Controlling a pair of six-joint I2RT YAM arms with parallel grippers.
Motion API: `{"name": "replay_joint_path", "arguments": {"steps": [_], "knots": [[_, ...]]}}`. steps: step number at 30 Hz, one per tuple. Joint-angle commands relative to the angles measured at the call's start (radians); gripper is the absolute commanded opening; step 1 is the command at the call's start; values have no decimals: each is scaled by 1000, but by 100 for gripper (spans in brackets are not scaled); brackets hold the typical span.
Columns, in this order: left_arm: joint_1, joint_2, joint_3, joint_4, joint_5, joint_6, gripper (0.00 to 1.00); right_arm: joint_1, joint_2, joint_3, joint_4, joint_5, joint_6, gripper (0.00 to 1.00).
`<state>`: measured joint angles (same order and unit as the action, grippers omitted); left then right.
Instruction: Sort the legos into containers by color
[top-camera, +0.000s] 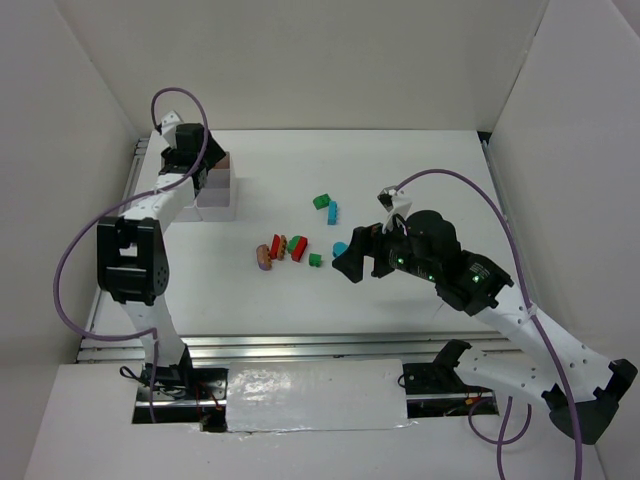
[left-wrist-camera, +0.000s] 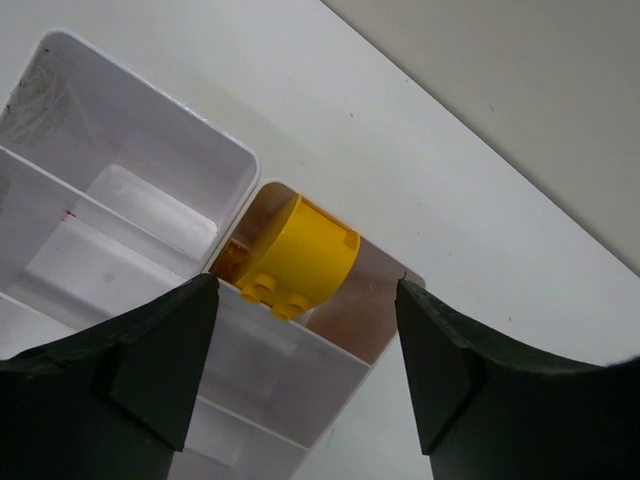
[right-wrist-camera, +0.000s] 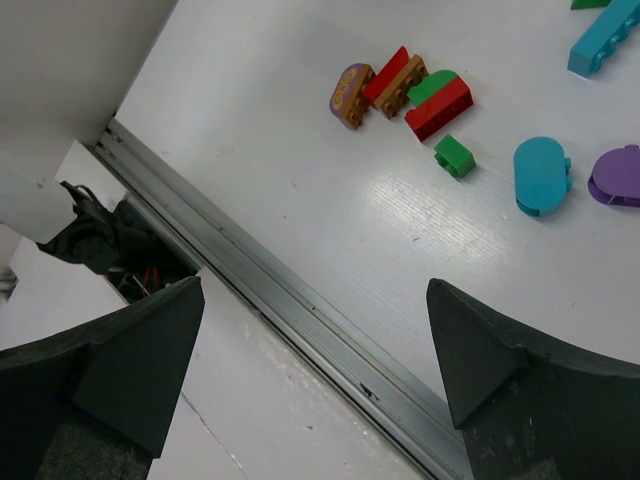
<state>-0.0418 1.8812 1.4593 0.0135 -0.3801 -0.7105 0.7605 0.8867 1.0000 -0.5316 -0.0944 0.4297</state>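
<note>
**A:** What sits nearest the arms' bases?

**B:** A white table (top-camera: 430, 170) with a metal rail (right-wrist-camera: 270, 290) along its near edge. Just past the rail the right pincer (right-wrist-camera: 313, 288) hangs above the table, its black fingers (right-wrist-camera: 130, 360) spread wide.

**A:** Where are the pieces to sort?

**B:** Most lie in a loose cluster just left of that pincer. At the left end is a purple and brown oval piece (right-wrist-camera: 350, 95). Next come a red sloped brick (right-wrist-camera: 385, 78) and a brown studded brick (right-wrist-camera: 405, 82), pressed side by side. After them is a red brick with a green rounded top (right-wrist-camera: 440, 100). A small green cube (right-wrist-camera: 455, 157) sits a little nearer, apart from the rest. A teal oval piece (right-wrist-camera: 541, 175) and a purple oval piece (right-wrist-camera: 618, 175) lie closest to the pincer.

**A:** And farther back?

**B:** A green brick (top-camera: 321, 201) and a long teal brick (top-camera: 332, 211) rest just beside each other in mid-table.

**A:** Where is the tray?

**B:** At the far left stands a white plastic divided tray (top-camera: 218, 190). The left pincer (left-wrist-camera: 305, 288) hovers right over it, jaws parted. A rounded yellow lego (left-wrist-camera: 300, 260) lies in a corner compartment, seen through the gap between the fingers and touching neither
</note>
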Motion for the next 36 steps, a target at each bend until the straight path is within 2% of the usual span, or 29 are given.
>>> {"name": "replay_joint_path", "arguments": {"steps": [1, 2, 3, 4, 6, 9, 17, 24, 27, 36], "knots": [[-9, -93, 41, 25, 7, 14, 86, -3, 11, -8, 53, -2, 0, 100], [-9, -97, 83, 2, -3, 44, 92, -4, 14, -11, 58, -2, 10, 100], [-9, -97, 108, -35, -16, 46, 92, -4, 26, -12, 64, -4, 15, 100], [-9, -97, 127, -74, -13, 52, 91, -4, 31, -12, 71, -8, 18, 100], [-9, -108, 118, -57, -11, 100, 83, -4, 44, -15, 84, -27, 24, 100], [-3, -96, 85, -23, 10, 129, 78, -7, 57, -11, 102, -41, 26, 100], [0, 45, 206, -122, 116, 213, 65, -7, 54, -8, 81, -36, 18, 100], [0, 142, 318, -230, 98, 258, 66, -9, 34, -29, 76, -34, 27, 100], [0, 133, 293, -215, 89, 255, 62, -9, 28, -31, 79, -36, 29, 100], [0, 56, 205, -161, 78, 252, 64, -10, 44, -31, 88, -39, 30, 100]]}}
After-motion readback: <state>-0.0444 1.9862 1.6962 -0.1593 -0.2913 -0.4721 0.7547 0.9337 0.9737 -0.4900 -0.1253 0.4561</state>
